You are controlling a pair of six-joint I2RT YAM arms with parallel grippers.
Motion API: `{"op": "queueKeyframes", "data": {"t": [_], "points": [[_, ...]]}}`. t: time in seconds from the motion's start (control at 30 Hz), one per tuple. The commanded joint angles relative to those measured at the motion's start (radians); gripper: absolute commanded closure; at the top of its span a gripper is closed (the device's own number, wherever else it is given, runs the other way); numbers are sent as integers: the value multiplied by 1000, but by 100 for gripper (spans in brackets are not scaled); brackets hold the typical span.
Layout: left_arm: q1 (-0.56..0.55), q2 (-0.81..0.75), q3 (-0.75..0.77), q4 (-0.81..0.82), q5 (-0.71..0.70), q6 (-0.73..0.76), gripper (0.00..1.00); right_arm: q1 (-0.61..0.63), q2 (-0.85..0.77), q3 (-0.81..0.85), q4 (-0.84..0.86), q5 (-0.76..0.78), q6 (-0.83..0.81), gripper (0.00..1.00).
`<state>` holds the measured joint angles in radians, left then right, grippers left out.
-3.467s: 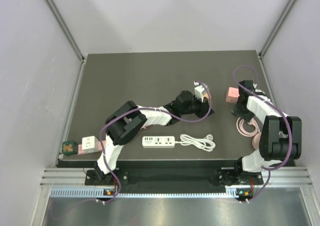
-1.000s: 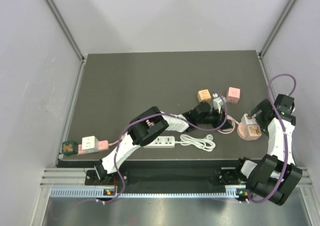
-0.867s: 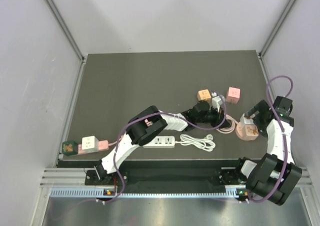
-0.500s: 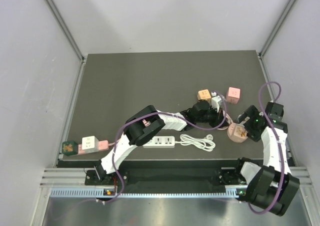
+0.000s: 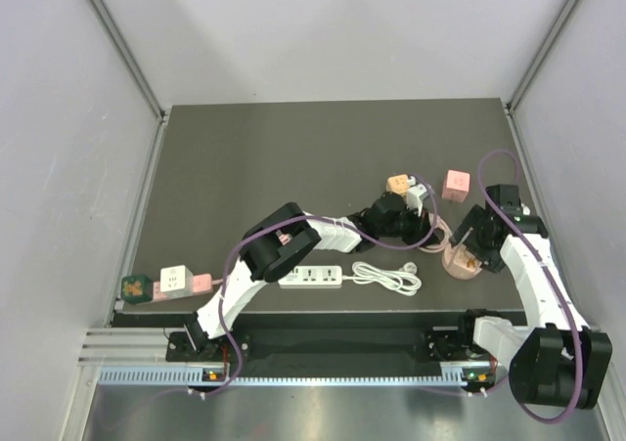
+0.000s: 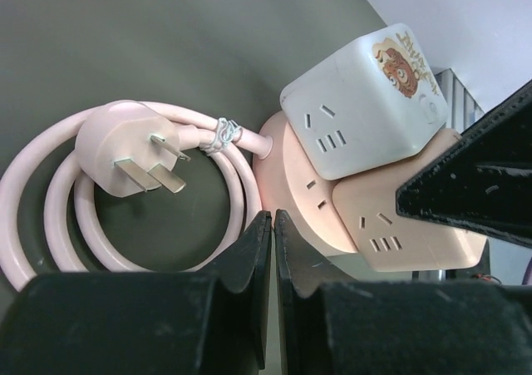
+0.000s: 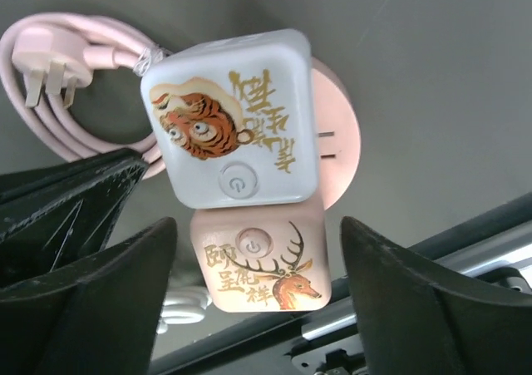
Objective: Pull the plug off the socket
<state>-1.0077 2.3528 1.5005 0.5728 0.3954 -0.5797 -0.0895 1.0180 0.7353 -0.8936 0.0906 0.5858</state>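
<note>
A round pink socket (image 7: 339, 139) lies on the dark table with two cube plugs on it: a white tiger cube (image 7: 229, 130) and a pink deer cube (image 7: 264, 263). My right gripper (image 7: 259, 225) is open right above them, its fingers wide on either side of the deer cube and not touching it. My left gripper (image 6: 272, 217) is shut and empty, its tips against the socket's rim (image 6: 291, 171). The socket's pink cable and plug (image 6: 133, 152) lie coiled beside it. In the top view the socket (image 5: 460, 261) sits between both grippers.
An orange cube (image 5: 397, 183) and a pink cube (image 5: 456, 184) lie behind the socket. A white power strip (image 5: 310, 277) with its coiled white cable (image 5: 386, 277) lies near the front edge. A pink strip with a white cube (image 5: 176, 281) is at the front left corner.
The round socket with its cubes has slid left toward my left gripper. My right arm has swung in and now hangs over it. The left gripper has hardly moved in the last second.
</note>
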Motion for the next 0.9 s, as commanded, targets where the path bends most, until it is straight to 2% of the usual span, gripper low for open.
{"op": "queueKeyframes", "data": {"t": [0.0, 0.2, 0.47, 0.7, 0.87], "points": [[8, -47, -5, 55, 31, -22, 90, 27, 19, 52, -62, 106, 25, 23], [8, -35, -10, 147, 109, -91, 91, 39, 42, 65, -45, 118, 5, 38], [-2, 45, 72, 179, 181, -186, 93, 82, 79, 56, -38, 101, -6, 38], [-8, 92, 112, 154, 169, -232, 98, 120, 62, 64, -56, 104, 3, 37], [-9, 109, 119, 154, 171, -252, 99, 138, 74, 64, -54, 103, 2, 32]]}}
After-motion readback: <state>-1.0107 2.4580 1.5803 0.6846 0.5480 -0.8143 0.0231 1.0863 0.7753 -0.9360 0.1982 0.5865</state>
